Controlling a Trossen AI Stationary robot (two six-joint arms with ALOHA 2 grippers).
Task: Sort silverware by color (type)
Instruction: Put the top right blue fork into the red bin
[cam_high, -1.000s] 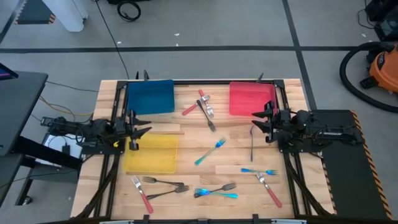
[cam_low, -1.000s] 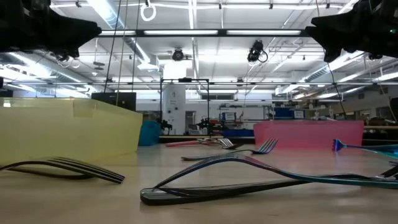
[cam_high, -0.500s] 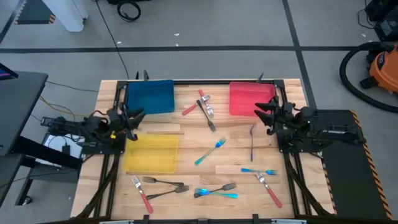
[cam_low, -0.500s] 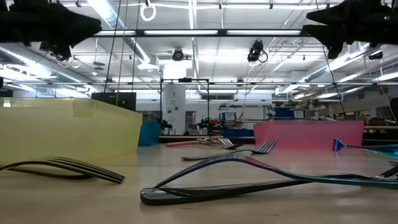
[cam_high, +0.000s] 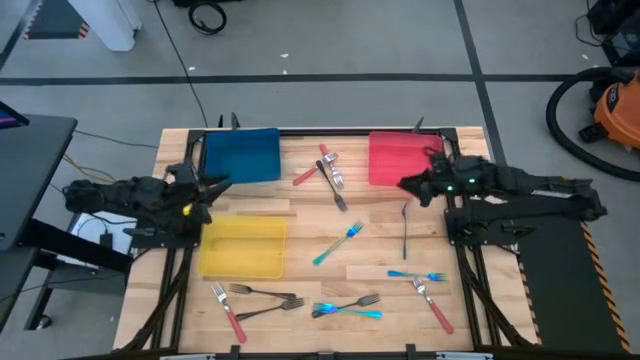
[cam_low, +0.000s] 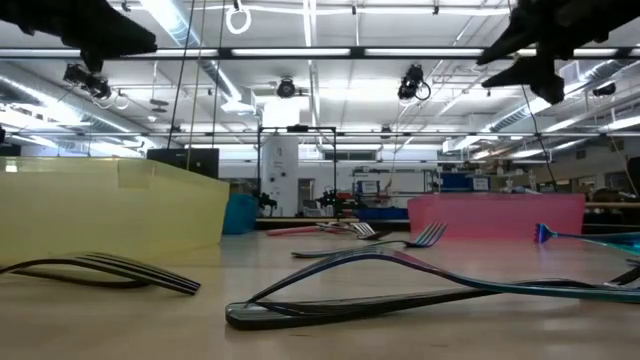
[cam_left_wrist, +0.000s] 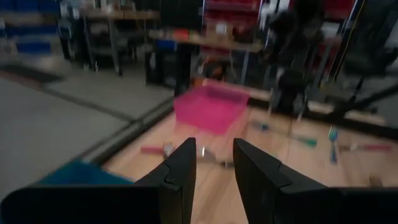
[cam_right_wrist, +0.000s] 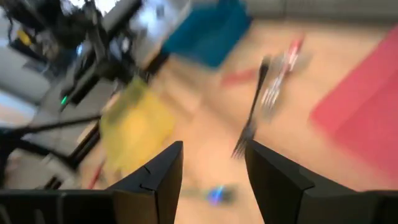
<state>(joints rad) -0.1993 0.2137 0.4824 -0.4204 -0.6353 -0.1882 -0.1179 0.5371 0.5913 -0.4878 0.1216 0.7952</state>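
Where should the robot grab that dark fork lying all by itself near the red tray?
Probably mid-handle on the dark fork, coming straight down from above. It lies flat on the table with bare wood on both sides, so the fingers can straddle the slim handle. The right tool hovers open closest to it.

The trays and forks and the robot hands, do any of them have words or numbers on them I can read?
None can be read.
Blue tray, red tray, yellow tray: plain, no text.
Forks: no markings visible.
Left hand, right hand: no label visible.
Room behind, low view: any signs too small and blurred.
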